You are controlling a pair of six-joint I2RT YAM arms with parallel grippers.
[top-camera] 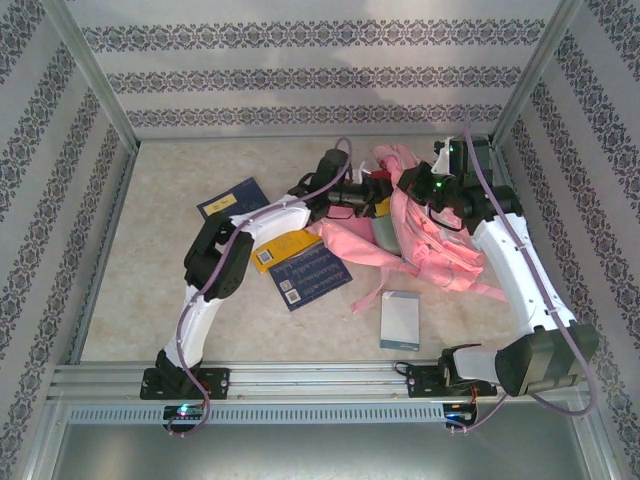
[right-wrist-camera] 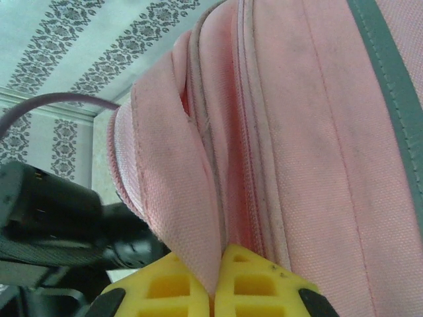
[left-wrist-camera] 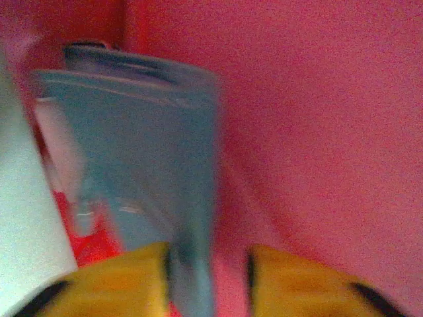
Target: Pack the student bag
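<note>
Dark blue book beside student bag

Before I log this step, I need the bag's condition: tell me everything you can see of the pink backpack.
The pink backpack is woven fabric, slightly soiled. It lies slumped on the table, right of centre, with zip seams, a grey strip and straps trailing toward the near edge. The right tool is shut on a fold at its opening. The left tool sits inside, open around a blue-grey booklet against the pink lining.
</note>
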